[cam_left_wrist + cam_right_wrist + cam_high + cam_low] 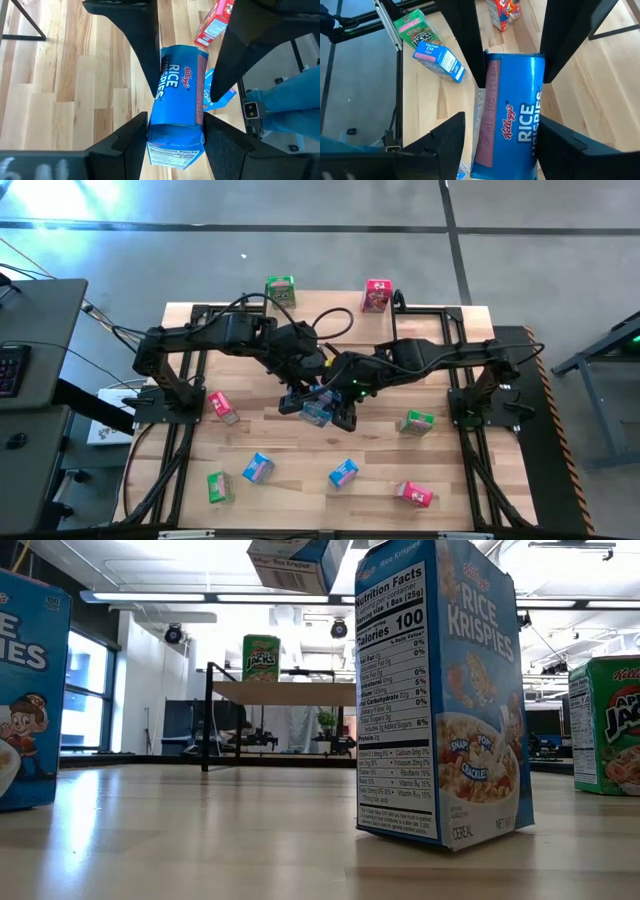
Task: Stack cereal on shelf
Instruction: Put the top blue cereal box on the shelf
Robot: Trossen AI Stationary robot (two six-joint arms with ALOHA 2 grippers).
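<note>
Your wooden table (300,460) carries six loose cereal boxes across the lower frame; the shelf (330,305), upper centre, holds a green box (281,291) and a red one (376,295).

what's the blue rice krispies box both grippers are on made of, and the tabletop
The blue Rice Krispies box looks like thin printed cardboard with a slight sheen: sharp folded edges, a glued end flap. The tabletop looks like light wood planks, going by its grain lines and seams, smooth, perhaps sealed, since the low view shows faint reflections.

Left hand (300,402) clamped, right hand (338,416) opening, mid-table.
</note>
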